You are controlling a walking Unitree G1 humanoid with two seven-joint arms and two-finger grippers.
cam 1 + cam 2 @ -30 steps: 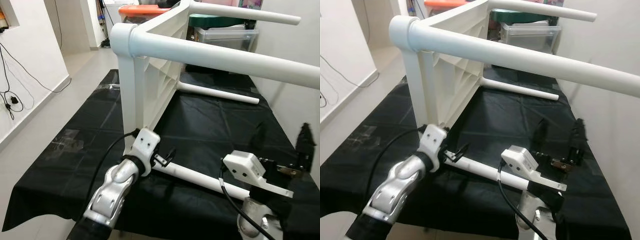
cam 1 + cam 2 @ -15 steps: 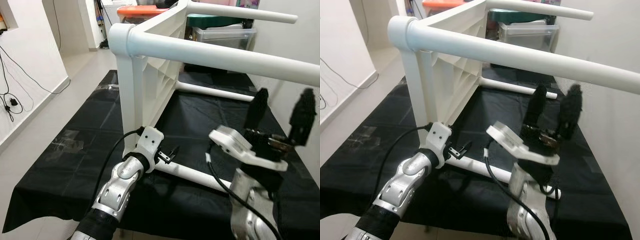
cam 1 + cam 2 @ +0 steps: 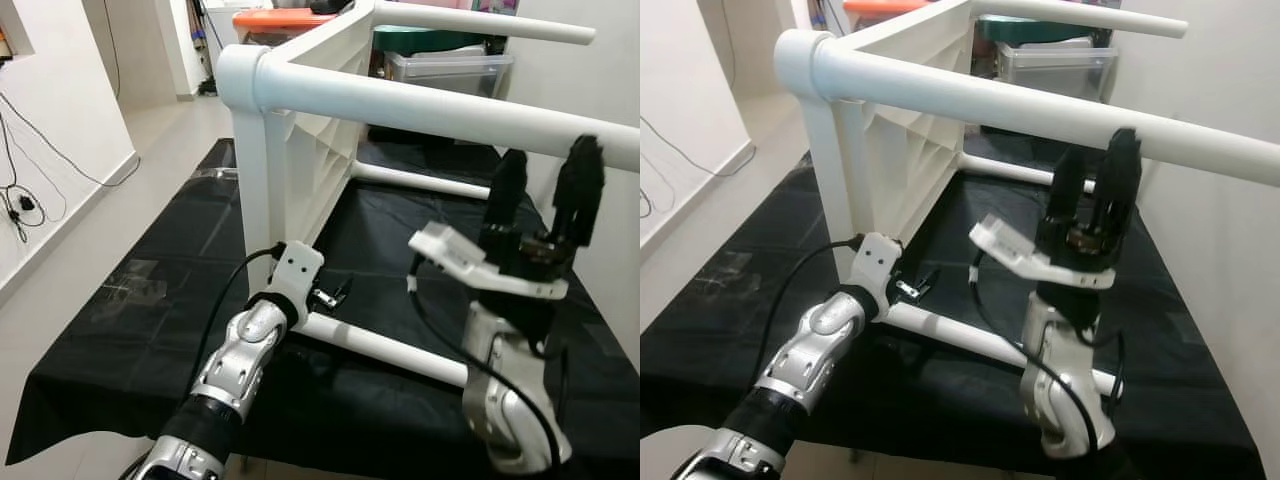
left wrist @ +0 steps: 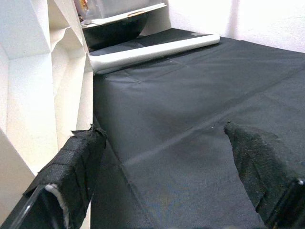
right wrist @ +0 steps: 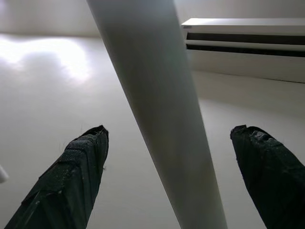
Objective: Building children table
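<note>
One table (image 3: 300,150), four legs (image 3: 440,110), seemingly.

You have a black sheet (image 3: 150,260) spread flat over the work table. Past its far edge stand a clear plastic storage box (image 3: 450,70) and an orange-lidded bin (image 3: 280,20). Off its left edge, black cables (image 3: 20,190) hang down the white wall (image 3: 50,100).
</note>
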